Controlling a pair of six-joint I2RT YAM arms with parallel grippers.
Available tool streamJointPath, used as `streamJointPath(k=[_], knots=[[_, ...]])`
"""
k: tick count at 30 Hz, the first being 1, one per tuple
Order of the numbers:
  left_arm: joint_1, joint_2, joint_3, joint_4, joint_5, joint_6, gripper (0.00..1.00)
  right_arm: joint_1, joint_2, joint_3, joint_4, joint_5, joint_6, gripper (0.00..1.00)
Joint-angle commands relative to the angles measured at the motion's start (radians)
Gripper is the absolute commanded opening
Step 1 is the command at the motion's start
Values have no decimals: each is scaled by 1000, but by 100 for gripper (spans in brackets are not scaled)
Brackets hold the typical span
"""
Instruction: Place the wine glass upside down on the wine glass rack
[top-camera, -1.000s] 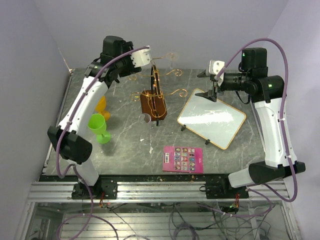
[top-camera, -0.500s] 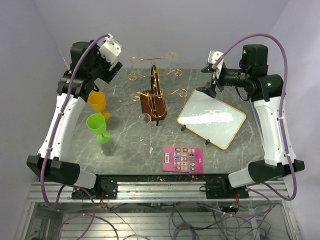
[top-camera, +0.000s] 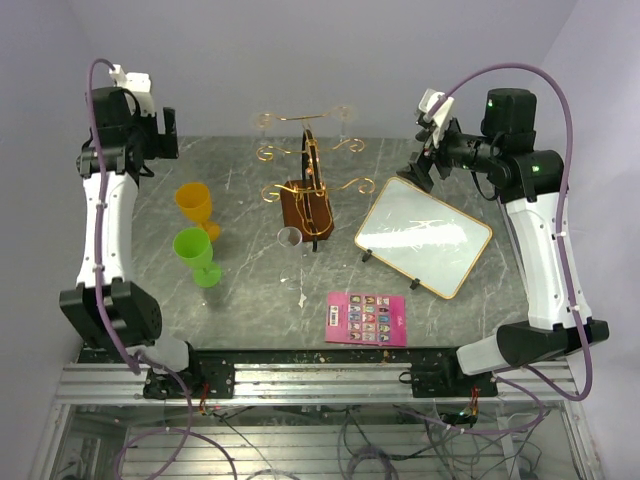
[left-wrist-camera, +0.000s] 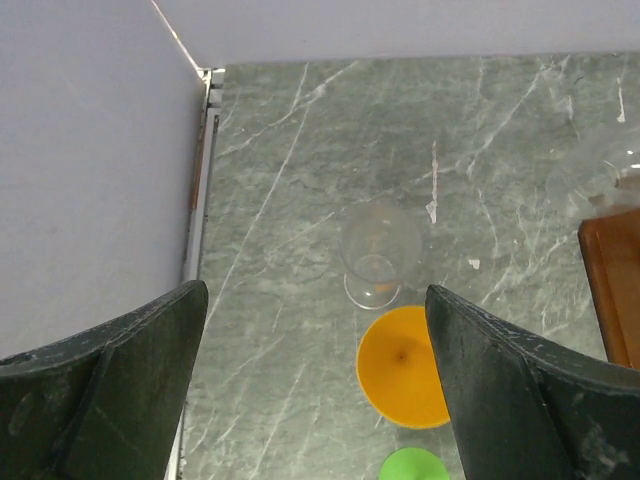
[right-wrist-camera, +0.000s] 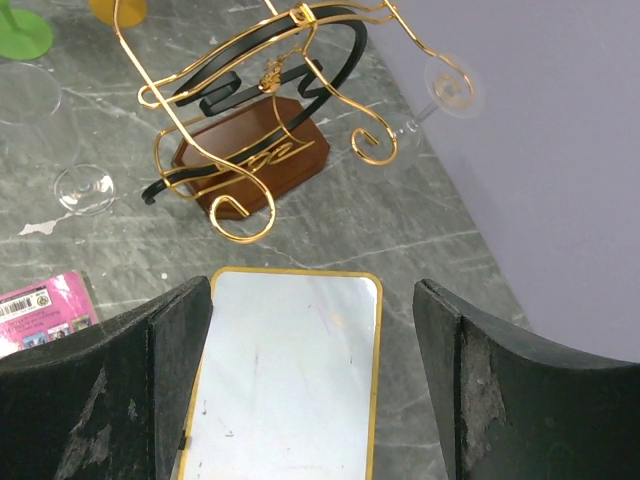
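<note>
The wine glass rack (top-camera: 310, 165) is gold wire on a brown wooden base (top-camera: 305, 210), mid-table; it also shows in the right wrist view (right-wrist-camera: 265, 150). A clear wine glass (top-camera: 343, 115) hangs upside down from its far right arm, foot up (right-wrist-camera: 450, 85). Another clear glass (top-camera: 290, 237) stands by the base (right-wrist-camera: 40, 120). A third clear glass (left-wrist-camera: 378, 255) stands behind the orange glass (left-wrist-camera: 403, 365). My left gripper (top-camera: 165, 135) is open and empty, high at the far left (left-wrist-camera: 314, 290). My right gripper (top-camera: 418, 170) is open and empty, right of the rack (right-wrist-camera: 312, 285).
An orange glass (top-camera: 195, 205) and a green glass (top-camera: 198, 255) stand at the left. A gold-framed white board (top-camera: 420, 235) lies right of the rack, under my right gripper (right-wrist-camera: 290, 380). A pink card (top-camera: 367, 318) lies near the front edge. Walls close in on three sides.
My left arm has swung from beside the rack's top back to the far left corner, gripper empty. My right gripper has tilted up slightly. The hung glass stays on the rack.
</note>
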Motion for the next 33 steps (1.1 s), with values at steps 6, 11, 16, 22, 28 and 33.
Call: streamJointPath(k=[6,11,16,22,28,33], knots=[[17,231,227,-131,37,-55,92,-9,-2,3,13,10,22,81],[16,320,290,-183,0,-26,80,-9,-4,-5,10,13,15,81],[16,349,291,-197,5,-1,66,-10,-1,-4,5,13,8,81],[17,397,321,-227,37,4,49,-12,3,0,3,9,8,81],[17,436,352,-245,47,3,42,-13,-4,-8,5,2,5,80],[16,454,369,-254,64,-1,39,-17,-9,-12,8,0,8,80]])
